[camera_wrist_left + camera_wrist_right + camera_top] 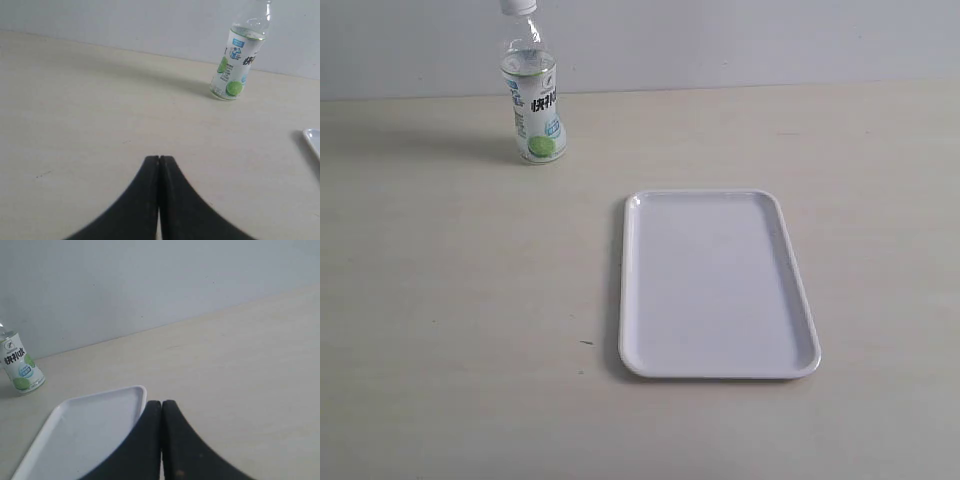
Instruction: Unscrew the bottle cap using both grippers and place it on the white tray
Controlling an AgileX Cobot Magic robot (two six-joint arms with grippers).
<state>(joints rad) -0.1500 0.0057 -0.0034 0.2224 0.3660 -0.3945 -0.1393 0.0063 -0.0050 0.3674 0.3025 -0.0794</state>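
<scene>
The bottle (534, 110) stands upright at the far left of the table near the wall, its white cap (517, 6) on its neck at the frame's top edge. It also shows in the left wrist view as the bottle (237, 62) and in the right wrist view as the bottle (19, 368); the cap is cut off in both. The white tray (718, 284) lies flat in the middle with nothing on it. My left gripper (159, 159) is shut, empty, well short of the bottle. My right gripper (161, 403) is shut, empty, beside a tray corner (135, 390). Neither gripper appears in the exterior view.
A pale wooden table (440, 300) runs back to a grey-white wall (740, 40). One edge of the tray (313, 140) shows in the left wrist view.
</scene>
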